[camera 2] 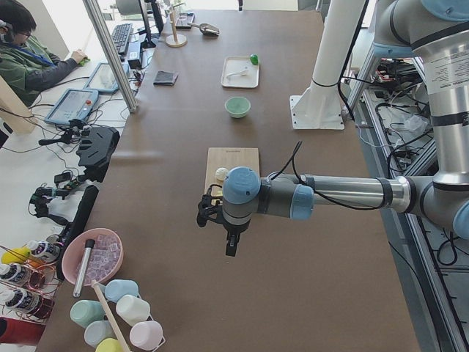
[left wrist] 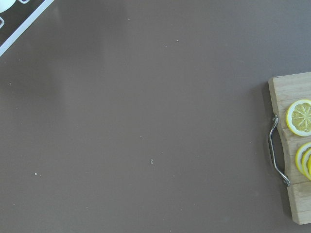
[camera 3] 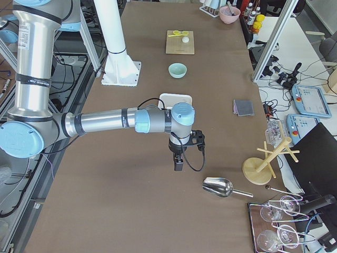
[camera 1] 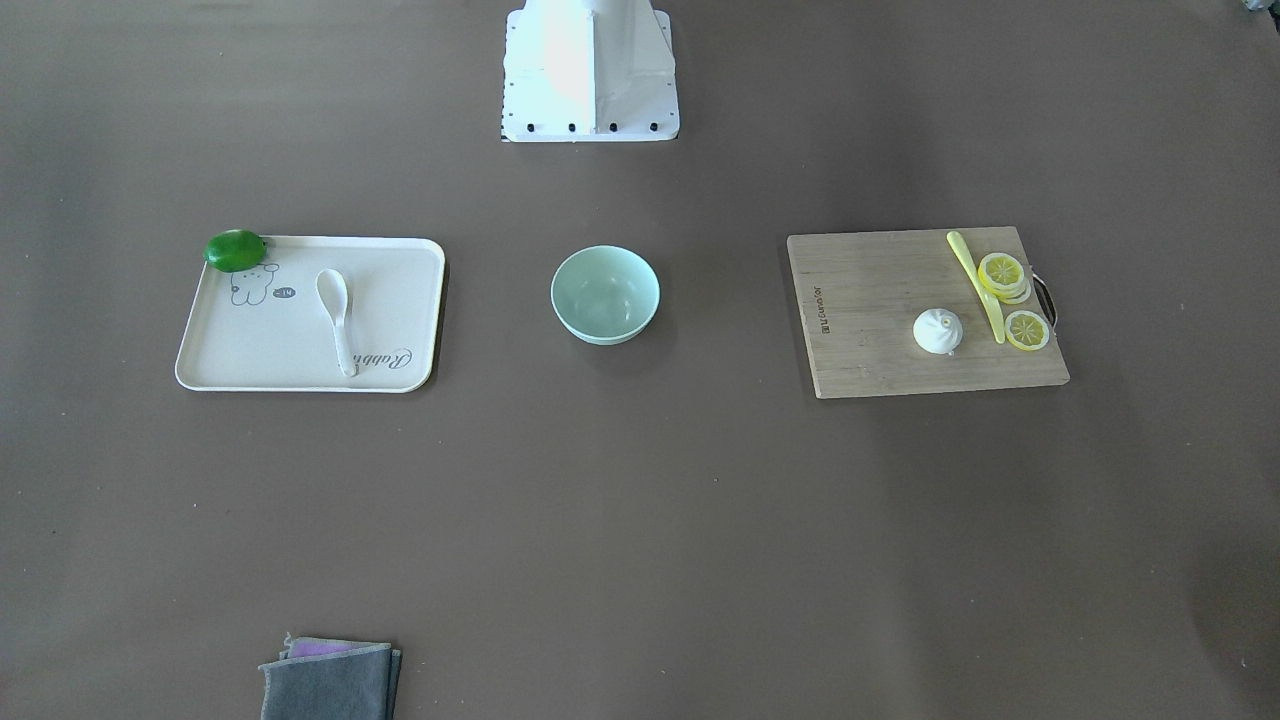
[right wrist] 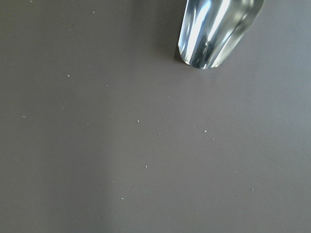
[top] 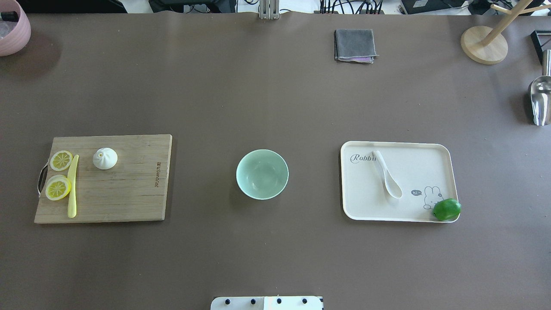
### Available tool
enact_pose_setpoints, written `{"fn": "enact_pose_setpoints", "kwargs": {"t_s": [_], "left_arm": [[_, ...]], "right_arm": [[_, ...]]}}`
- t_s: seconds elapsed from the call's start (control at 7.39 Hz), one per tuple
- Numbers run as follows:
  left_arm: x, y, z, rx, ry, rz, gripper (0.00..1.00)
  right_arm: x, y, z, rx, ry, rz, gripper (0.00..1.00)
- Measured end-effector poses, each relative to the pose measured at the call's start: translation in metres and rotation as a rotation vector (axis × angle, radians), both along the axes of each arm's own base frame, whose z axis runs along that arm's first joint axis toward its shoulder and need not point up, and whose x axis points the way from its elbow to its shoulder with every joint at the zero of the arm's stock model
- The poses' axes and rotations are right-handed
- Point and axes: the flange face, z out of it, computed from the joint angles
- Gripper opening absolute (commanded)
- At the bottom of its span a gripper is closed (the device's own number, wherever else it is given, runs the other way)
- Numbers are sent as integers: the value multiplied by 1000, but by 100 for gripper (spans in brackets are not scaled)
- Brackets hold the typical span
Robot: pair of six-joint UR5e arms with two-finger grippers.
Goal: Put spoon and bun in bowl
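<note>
The white spoon [top: 387,174] lies on a cream tray [top: 422,168], to the right of the bowl in the overhead view. The white pleated bun [top: 105,158] sits on a wooden cutting board [top: 129,185] on the left. The empty mint-green bowl [top: 262,174] stands between them at the table's middle. The left gripper [camera 2: 231,248] shows only in the exterior left view, hanging over bare table short of the board. The right gripper [camera 3: 179,165] shows only in the exterior right view, beyond the tray near a metal scoop. I cannot tell whether either is open or shut.
A green lime [top: 446,209] sits on the tray's corner. Lemon slices [top: 60,160] and a yellow-green knife [top: 72,186] lie on the board. A folded grey cloth [top: 354,45], a metal scoop [top: 540,99], a wooden stand [top: 484,43] and a pink bowl [top: 13,30] sit at the table's edges.
</note>
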Motion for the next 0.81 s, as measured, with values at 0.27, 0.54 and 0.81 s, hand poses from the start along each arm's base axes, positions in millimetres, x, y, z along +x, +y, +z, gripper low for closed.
{"fn": "enact_pose_setpoints", "kwargs": {"t_s": [0.27, 0.54, 0.81], "left_arm": [[0, 8, 5, 10, -3, 8, 98], [0, 11, 6, 18, -3, 11, 98], [0, 7, 4, 27, -3, 11, 98]], "right_arm": [[0, 0, 0, 0, 0, 0, 100], [0, 0, -1, 2, -1, 0, 100], [-3, -3, -7, 67, -38, 0, 100]]}}
